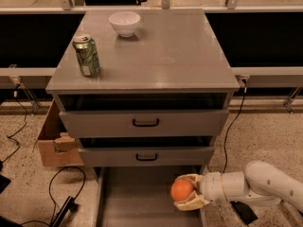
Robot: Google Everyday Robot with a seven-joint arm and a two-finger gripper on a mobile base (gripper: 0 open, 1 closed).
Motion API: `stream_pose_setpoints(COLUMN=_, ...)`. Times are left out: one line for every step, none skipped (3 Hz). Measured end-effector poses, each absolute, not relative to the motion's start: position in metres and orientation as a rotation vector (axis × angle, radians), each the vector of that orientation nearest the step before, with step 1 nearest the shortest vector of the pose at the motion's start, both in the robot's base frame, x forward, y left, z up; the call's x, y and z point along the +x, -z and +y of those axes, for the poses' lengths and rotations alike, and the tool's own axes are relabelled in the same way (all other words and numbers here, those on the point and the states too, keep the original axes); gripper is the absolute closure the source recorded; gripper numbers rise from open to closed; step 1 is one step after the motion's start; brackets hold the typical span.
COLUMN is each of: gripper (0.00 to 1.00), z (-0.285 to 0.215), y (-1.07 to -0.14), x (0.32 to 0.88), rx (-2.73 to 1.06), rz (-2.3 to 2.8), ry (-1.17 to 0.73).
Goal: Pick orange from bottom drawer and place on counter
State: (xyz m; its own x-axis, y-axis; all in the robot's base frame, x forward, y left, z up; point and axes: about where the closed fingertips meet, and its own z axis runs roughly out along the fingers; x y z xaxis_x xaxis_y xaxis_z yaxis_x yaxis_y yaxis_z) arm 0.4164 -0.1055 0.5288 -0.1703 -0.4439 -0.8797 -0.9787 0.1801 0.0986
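The orange [182, 190] is a small round fruit held between my gripper's pale fingers [188, 201]. My gripper [185, 191] is shut on it, at the lower right, just above the right side of the open bottom drawer [137, 197], a long grey tray pulled out below the two upper drawers. My white arm reaches in from the right edge. The counter [161, 51] is the grey square top of the cabinet, well above the gripper.
A green soda can [86, 55] stands at the counter's left front and a white bowl [124, 22] at its back. The two upper drawers [146, 122] with black handles are nearly shut. A cardboard box [56, 143] and cables lie on the floor at the left.
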Motion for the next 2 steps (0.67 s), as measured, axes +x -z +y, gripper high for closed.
stream_pose_setpoints(gripper=1.00, z=-0.105, y=-0.529, x=0.416, rx=-1.355, rz=1.729, ry=-0.930)
stream_pose_setpoints(gripper=1.00, z=-0.099, y=-0.545, x=0.421, rx=-1.397, rz=1.742, ry=-0.908)
